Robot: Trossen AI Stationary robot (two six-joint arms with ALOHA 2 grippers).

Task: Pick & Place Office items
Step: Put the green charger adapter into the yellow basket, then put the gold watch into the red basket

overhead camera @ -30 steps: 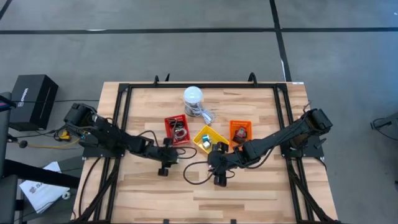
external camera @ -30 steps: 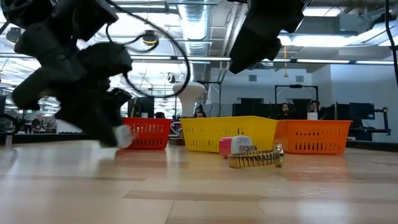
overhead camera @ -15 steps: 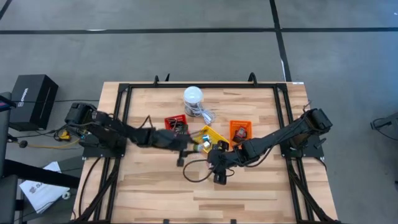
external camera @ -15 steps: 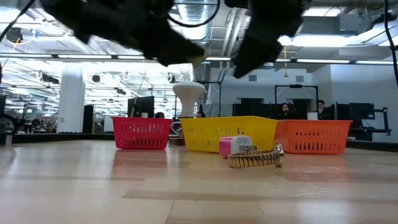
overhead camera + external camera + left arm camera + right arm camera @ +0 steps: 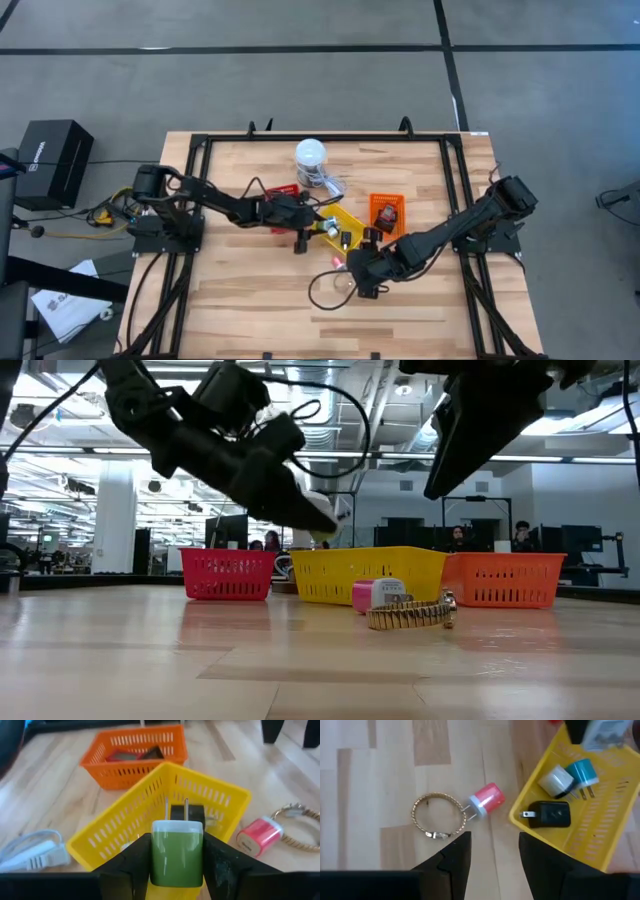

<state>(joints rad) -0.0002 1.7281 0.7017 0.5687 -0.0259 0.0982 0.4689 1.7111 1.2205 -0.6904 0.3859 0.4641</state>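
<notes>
Five plugs: green (image 5: 177, 851), pink (image 5: 487, 800), black (image 5: 549, 814), white (image 5: 555, 780), blue (image 5: 581, 771). One watch (image 5: 438, 816). Three trays: red (image 5: 228, 573), yellow (image 5: 125, 831), orange (image 5: 134, 753).

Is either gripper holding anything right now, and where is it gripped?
The left gripper holds a green plug adapter by its two flat sides, prongs pointing toward the yellow tray. The right gripper is open and empty.
</notes>
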